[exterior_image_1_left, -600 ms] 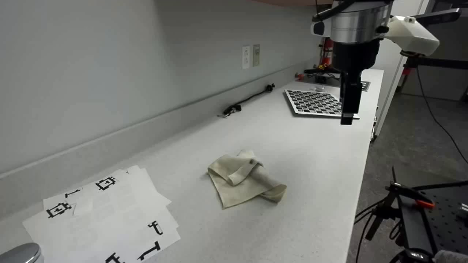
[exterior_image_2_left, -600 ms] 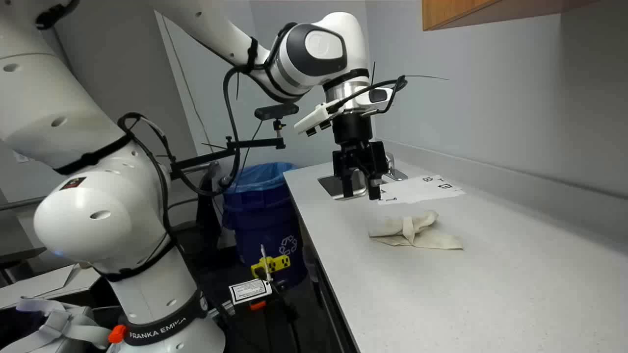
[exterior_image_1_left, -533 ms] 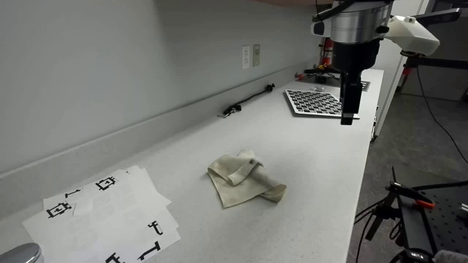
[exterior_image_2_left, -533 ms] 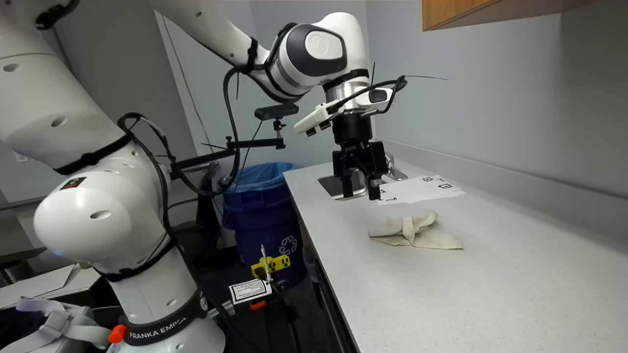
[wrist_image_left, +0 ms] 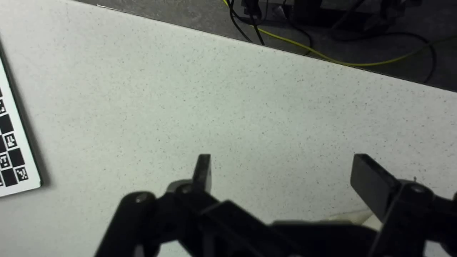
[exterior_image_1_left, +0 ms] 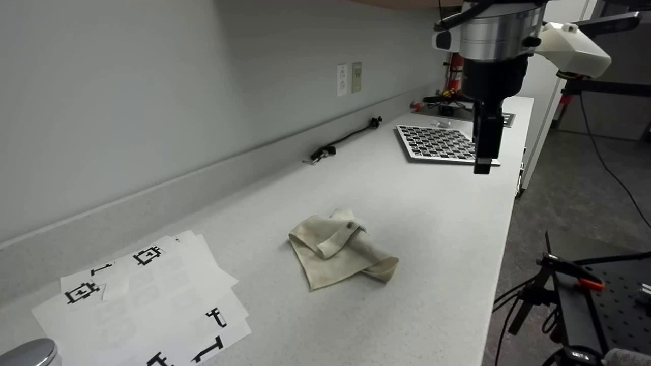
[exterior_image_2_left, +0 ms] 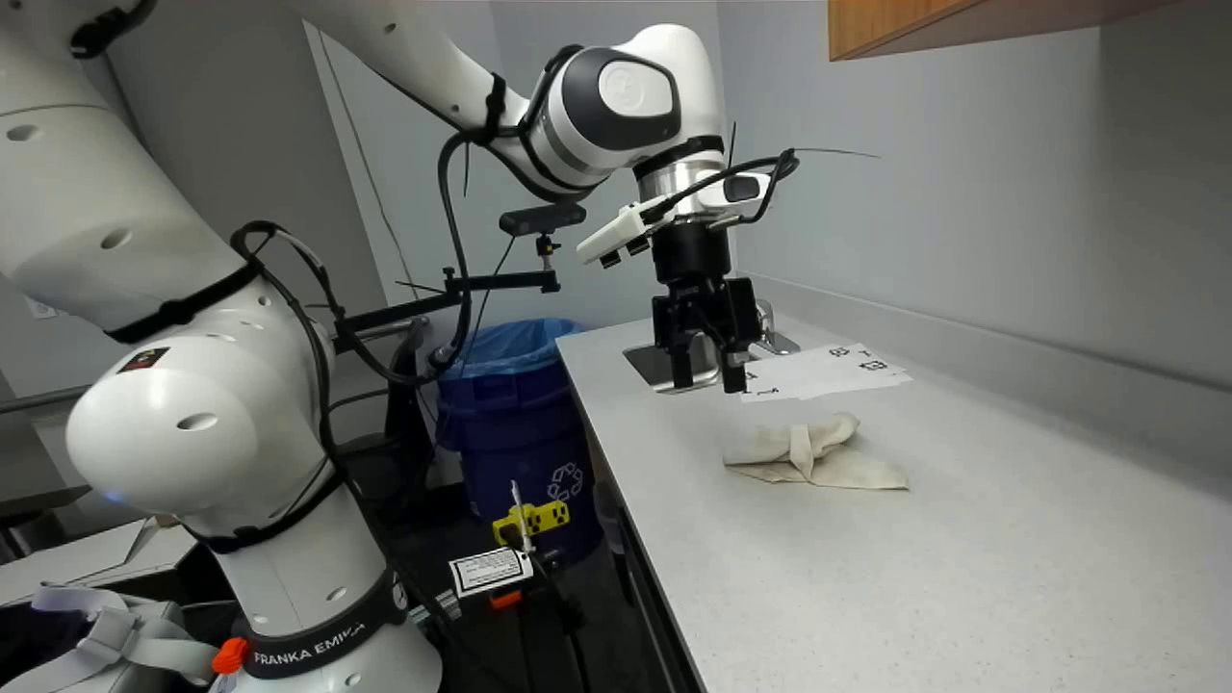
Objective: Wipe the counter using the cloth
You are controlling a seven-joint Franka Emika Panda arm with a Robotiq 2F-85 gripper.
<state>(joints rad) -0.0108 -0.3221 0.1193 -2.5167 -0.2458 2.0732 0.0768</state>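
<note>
The beige cloth [exterior_image_1_left: 335, 264] lies crumpled, with folded edges, on the white counter [exterior_image_1_left: 432, 305]; an exterior view from across also shows the cloth [exterior_image_2_left: 818, 457] resting there. My gripper [exterior_image_2_left: 708, 387] hangs above the counter, pointing down and apart from the cloth. In the wrist view the gripper [wrist_image_left: 282, 156] is open, its fingers [wrist_image_left: 371, 182] wide apart with only bare counter seen beneath the gap. A small pale corner of the cloth [wrist_image_left: 374, 222] shows low in that view, by the right-hand finger; the gripper body hides part of it.
White sheets with black marks [exterior_image_1_left: 152, 300] lie on the counter beside the cloth. A checkered board [exterior_image_1_left: 440, 143] stands farther along, and a black cabled device [exterior_image_1_left: 323, 152] sits by the backsplash. A sink [exterior_image_2_left: 664, 366] and a wooden cabinet [exterior_image_2_left: 924, 29] bound the area. The counter's edge drops to the floor.
</note>
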